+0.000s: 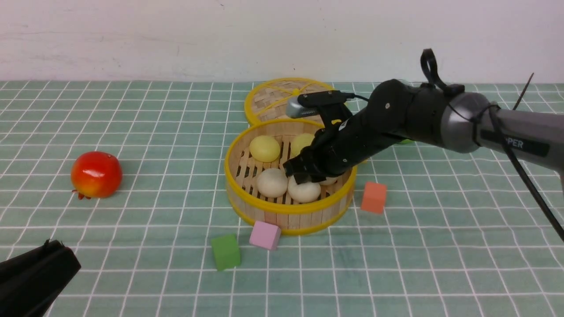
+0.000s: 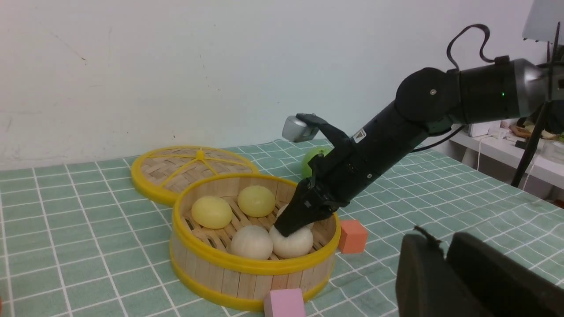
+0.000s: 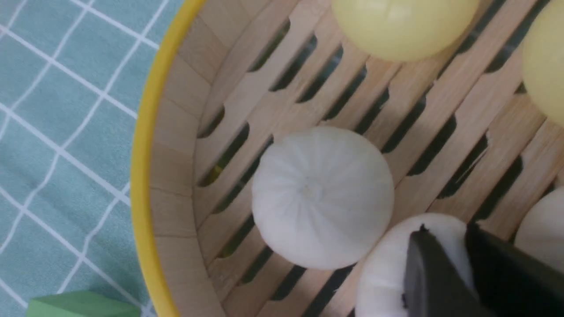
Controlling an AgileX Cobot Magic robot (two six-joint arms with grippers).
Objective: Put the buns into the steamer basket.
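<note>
The steamer basket (image 1: 230,178) stands mid-table and holds two pale yellow buns (image 1: 264,148) at its far side. Three cream buns (image 1: 272,182) lie at its near side, one largely hidden under the arm. My right gripper (image 1: 296,172) reaches down into the basket. Its jaws stand slightly apart, resting on top of the middle cream bun (image 3: 387,259), which shows in the narrow gap. That bun lies on the slatted floor against its neighbour (image 3: 321,198). My left gripper (image 2: 440,240) is held well above the table at the near left with a narrow gap at its tips and nothing between them.
The woven lid (image 1: 269,100) lies just behind the basket. A red pomegranate (image 1: 96,174) sits at the left. Green (image 1: 225,252) and pink (image 1: 265,234) cubes lie before the basket, an orange cube (image 1: 374,197) to its right. A green apple (image 2: 310,158) lies behind the right arm.
</note>
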